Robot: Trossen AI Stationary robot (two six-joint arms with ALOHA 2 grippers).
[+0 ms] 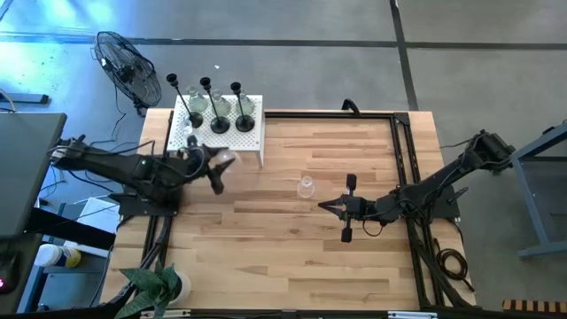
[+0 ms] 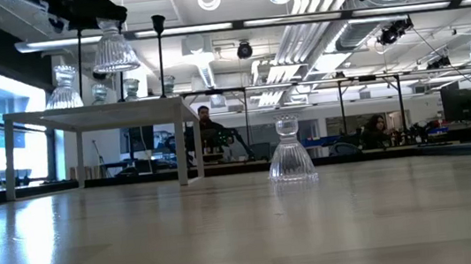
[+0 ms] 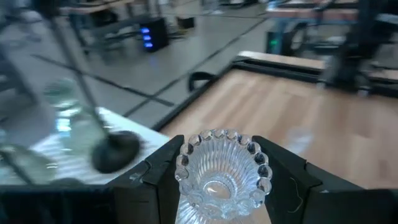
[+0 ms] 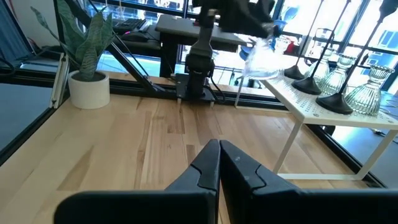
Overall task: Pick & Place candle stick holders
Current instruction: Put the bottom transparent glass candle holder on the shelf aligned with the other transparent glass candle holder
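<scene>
A white perforated stand (image 1: 217,131) at the table's far left carries three black candle stick holders (image 1: 206,105) and some clear glass ones (image 4: 364,93), all standing on their bases. My left gripper (image 1: 221,165) is beside the stand's near right corner, shut on another clear glass holder (image 3: 221,177), which shows in the air in the low view (image 2: 112,50). One more glass holder (image 1: 306,187) stands on its wide base mid-table. Just to the right of it my right gripper (image 1: 322,206) waits, shut and holding nothing. My left gripper pinches the glass holder's upper part, below its scalloped top rim (image 3: 186,163), between its two fingers (image 3: 155,180). The fingers come nearly level from the table's left. The holder is upright with its flared base (image 2: 114,61) down, lifted clear well above the height of the stand's top.
A black wire fan (image 1: 128,66) stands off the table's far left corner and a potted plant (image 1: 155,285) at its near left corner. A black rail (image 1: 403,159) runs along the table's right side. Bare wood lies between the two arms. People sit in the room behind.
</scene>
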